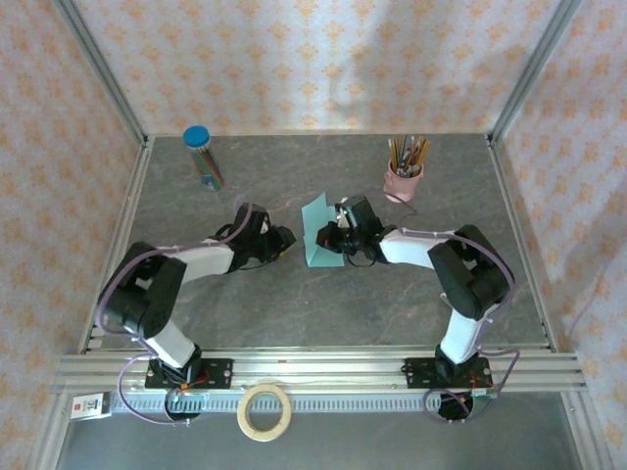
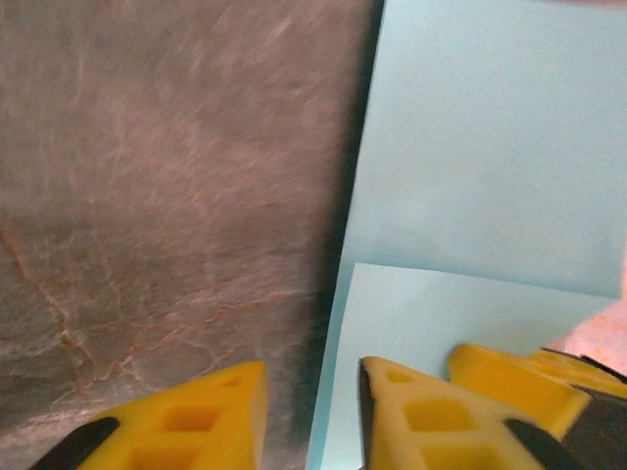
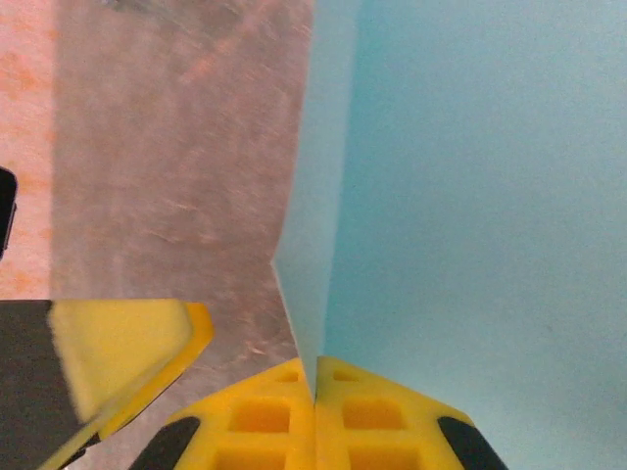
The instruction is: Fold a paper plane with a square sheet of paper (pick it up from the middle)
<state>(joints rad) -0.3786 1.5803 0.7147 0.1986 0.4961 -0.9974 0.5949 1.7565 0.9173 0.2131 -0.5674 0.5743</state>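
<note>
From above: clamps the square sheet of paper (image 1: 315,233) in the right gripper (image 1: 338,238), one flap lifted. Brings the left gripper (image 1: 286,238) just beside the sheet's other edge.

At the left wrist: parted narrowly, gripping nothing, paper edge beneath one finger.

At the right wrist: pinched tight on a raised fold of paper just ahead.

Probably an early fold. Next, calls for closing the left gripper on the sheet's other edge.

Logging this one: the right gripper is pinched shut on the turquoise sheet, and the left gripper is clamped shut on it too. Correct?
Not quite. The right gripper is pinched shut on the square sheet of paper, but the left gripper is open, its fingers apart at the sheet's edge. The left wrist view shows this.
</note>
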